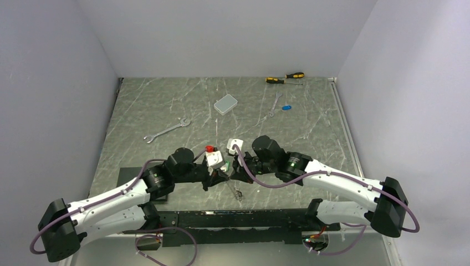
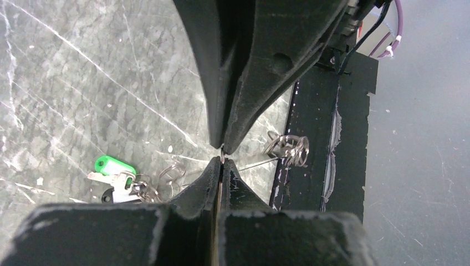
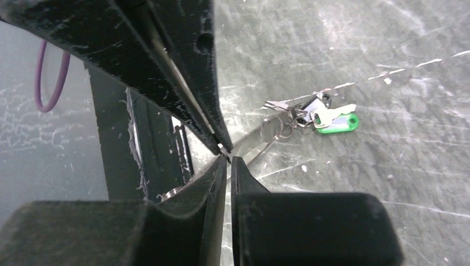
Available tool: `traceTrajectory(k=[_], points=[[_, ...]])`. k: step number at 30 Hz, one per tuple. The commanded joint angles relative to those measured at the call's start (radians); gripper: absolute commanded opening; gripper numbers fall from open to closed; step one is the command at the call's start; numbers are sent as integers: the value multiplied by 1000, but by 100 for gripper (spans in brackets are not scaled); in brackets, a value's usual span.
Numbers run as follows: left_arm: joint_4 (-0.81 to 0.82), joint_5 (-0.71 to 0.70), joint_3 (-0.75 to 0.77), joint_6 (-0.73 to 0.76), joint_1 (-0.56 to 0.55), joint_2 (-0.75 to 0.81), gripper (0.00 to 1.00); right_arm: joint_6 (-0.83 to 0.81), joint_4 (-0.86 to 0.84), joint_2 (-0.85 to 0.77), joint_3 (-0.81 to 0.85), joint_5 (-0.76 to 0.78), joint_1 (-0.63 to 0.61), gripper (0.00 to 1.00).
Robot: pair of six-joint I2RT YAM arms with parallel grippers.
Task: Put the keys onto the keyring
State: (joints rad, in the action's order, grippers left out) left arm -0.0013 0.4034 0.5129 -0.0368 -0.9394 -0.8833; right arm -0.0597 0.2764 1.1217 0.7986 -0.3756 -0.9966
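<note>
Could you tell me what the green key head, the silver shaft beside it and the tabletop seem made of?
Green key head: probably glossy plastic, judging by its saturated colour and highlight. Silver shaft: bare, reflective metal. Tabletop: grey, white-veined, like stone or printed laminate; I cannot tell which.

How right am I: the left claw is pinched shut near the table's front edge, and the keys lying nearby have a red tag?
Almost. The tag on the keys is green, not red; the left wrist view shows it. The rest stands.

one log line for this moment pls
left gripper: jaws shut on keyring | right gripper: jaws opening on keyring | green and black keys: on table
</note>
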Motion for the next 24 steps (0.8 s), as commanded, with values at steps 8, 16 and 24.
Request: traceTrajectory(k=[8, 16, 24], points=[[228, 28, -114, 17, -4, 252, 0, 106, -298, -232, -122, 143, 1, 50], [373, 47, -225, 1, -5, 450, 0, 164, -605, -394, -311, -19, 1, 47], [695, 88, -324, -79, -6, 459, 0, 231, -805, -354, -347, -133, 1, 40]])
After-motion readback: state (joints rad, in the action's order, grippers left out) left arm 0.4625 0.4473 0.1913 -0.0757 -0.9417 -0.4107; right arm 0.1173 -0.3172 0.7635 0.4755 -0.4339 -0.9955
